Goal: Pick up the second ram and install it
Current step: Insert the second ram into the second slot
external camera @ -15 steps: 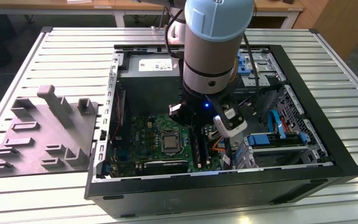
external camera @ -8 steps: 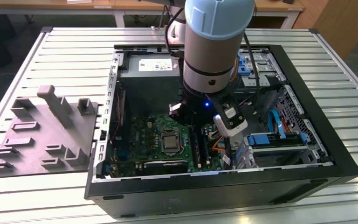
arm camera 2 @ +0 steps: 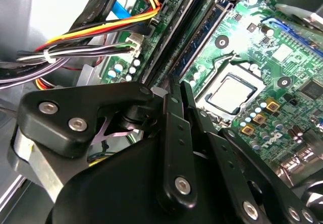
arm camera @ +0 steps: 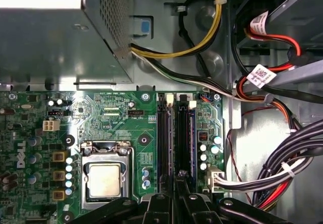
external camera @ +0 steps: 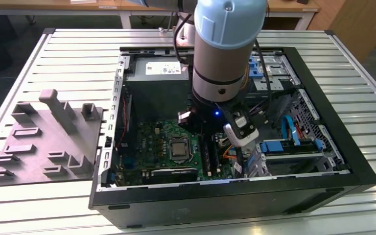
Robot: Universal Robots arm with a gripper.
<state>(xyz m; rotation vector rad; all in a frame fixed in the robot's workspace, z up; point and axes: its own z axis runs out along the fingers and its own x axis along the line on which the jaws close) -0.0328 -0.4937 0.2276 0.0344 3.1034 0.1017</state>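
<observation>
A slatted metal table (external camera: pixel 77 54) holds an open black computer case (external camera: pixel 240 198), lying on its side. The robot arm (external camera: pixel 224 49) reaches straight down into the case. A grey plastic tray (external camera: pixel 18 161) with upright blocks sits on the table, well away from the gripper, outside the case.

Below the gripper lies the green motherboard (arm camera: pixel 116 118). Its silver processor (arm camera: pixel 104 179) is off to one side of the gripper, with bundled cables (arm camera: pixel 282 168) on the opposite side.

Two long memory slots (arm camera: pixel 162 133) run side by side, directly ahead of the gripper's tips.

The gripper (arm camera: pixel 179 176) is low over the near end of these slots. In the second wrist view, its two black fingers (arm camera 2: pixel 169 113) are drawn together with no clear gap.

Judging from this, the install step is under way. The second ram is probably edge-on at the slot beneath the tips, too thin to tell from the slot itself. Whether it is pinched or already seated cannot be told.

The next move would call for a straight, even press along the slot, with the strip kept upright.
</observation>
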